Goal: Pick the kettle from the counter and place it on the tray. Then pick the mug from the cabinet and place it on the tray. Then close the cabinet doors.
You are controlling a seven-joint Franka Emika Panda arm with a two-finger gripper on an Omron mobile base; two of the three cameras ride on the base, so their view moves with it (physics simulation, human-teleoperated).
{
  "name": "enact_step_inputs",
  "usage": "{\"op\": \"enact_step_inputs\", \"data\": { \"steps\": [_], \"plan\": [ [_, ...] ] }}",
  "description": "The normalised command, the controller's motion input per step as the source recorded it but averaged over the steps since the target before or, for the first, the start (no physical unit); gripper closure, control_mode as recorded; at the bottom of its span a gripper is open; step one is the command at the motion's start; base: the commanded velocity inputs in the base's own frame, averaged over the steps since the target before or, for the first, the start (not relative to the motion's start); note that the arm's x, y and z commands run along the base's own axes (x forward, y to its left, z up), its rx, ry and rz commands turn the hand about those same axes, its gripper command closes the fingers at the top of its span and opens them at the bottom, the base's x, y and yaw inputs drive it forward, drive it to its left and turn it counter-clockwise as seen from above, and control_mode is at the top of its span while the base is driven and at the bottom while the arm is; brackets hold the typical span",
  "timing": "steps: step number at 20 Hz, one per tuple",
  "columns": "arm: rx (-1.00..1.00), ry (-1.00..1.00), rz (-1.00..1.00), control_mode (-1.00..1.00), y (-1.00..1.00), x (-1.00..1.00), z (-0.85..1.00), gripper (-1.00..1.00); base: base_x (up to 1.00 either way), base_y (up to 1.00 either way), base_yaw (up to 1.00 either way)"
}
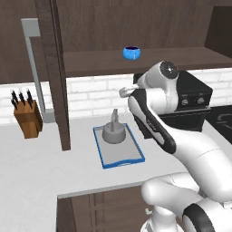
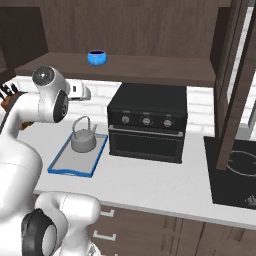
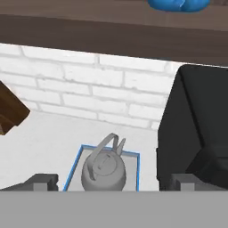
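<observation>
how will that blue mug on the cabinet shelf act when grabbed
The mug looks small and rigid, so probably light. Its round glossy side may slip or roll if tipped. It stands alone on the cabinet shelf, so a nudge could slide it.

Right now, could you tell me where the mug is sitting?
The mug stands on the open cabinet's inner shelf, above and behind the kettle on the tray, left of the black oven in both base views.

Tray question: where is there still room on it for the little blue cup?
The kettle sits on the far half of the tray, toward the brick wall. The near half, up to the front blue rim, is bare grey floor, so the mug could go there. The right side is crowded: the black oven stands close beside the tray.
</observation>
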Motion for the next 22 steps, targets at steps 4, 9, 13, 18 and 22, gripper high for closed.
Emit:
{"op": "enact_step_inputs", "data": {
  "steps": [4,9,13,18,22],
  "plan": [
    [0.0,-0.09,0.0,-1.0,-0.22,0.0,0.7,-1.0,0.0,0.0,0.0],
    [0.0,-0.07,-0.04,-1.0,-0.22,0.04,0.65,-1.0,0.0,0.0,0.0],
    [0.0,-0.08,-0.1,-1.0,-0.23,0.19,0.46,-1.0,0.0,0.0,0.0],
    [0.02,-0.18,0.0,-1.0,-0.14,0.15,0.23,-1.0,0.0,0.0,0.0],
    [0.09,-0.03,0.0,-1.0,-0.2,0.27,0.22,-1.0,0.0,0.0,0.0]
  ]
}}
